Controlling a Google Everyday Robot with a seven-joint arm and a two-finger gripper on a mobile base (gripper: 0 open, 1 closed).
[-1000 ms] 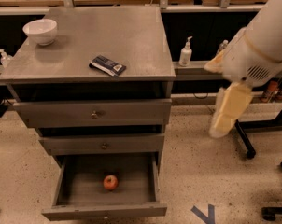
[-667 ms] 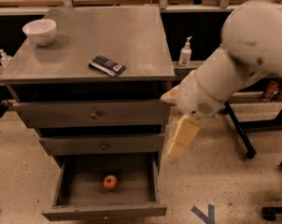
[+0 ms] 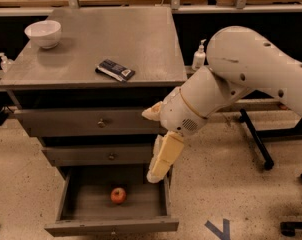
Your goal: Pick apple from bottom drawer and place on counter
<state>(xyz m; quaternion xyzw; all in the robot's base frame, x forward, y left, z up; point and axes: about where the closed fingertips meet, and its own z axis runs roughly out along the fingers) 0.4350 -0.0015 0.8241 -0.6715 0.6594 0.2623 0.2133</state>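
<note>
The small red-orange apple (image 3: pixel 118 195) lies in the middle of the open bottom drawer (image 3: pixel 111 225), a shallow grey tray pulled out at floor level. The counter (image 3: pixel 141 39) is the flat grey top of the drawer cabinet. My gripper (image 3: pixel 155 175) hangs pointing down at the end of the white arm, just above the drawer's right wall. It is to the right of the apple, a little higher, and apart from it. It holds nothing that I can see.
A white bowl (image 3: pixel 42 33) stands at the counter's back left, and a dark flat packet (image 3: pixel 116 70) lies near its front middle. The two upper drawers are shut. A pump bottle (image 3: pixel 198 56) stands to the cabinet's right. Chair legs (image 3: pixel 256 144) are on the floor at right.
The arm has swung left and down, from well right of the cabinet to just over the open drawer's right side. The apple has not moved.
</note>
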